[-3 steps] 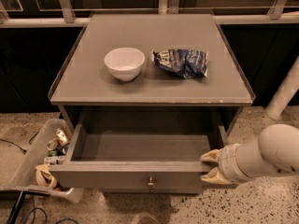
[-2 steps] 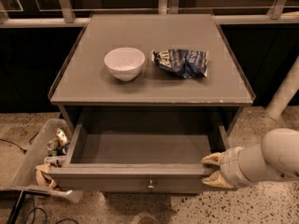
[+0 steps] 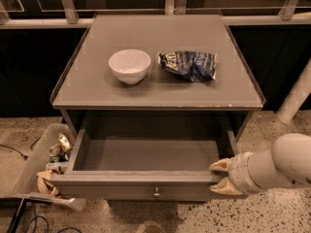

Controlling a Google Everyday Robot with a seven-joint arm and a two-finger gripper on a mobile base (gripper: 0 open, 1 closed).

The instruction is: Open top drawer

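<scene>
Drawer (image 3: pixel 136 178) pulled well out of cabinet (image 3: pixel 160 93), grey box inside exposed, knob facing the floor side. Gripper (image 3: pixel 216 177) at right end of drawer front, one finger behind the panel, one before it, not pinching it. Bowl (image 3: pixel 129 66) and bag (image 3: pixel 188 65) sit on top.

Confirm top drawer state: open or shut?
Open. The top drawer sticks well out from the cabinet, its bare grey inside showing. The gripper is at its front right corner.
</scene>
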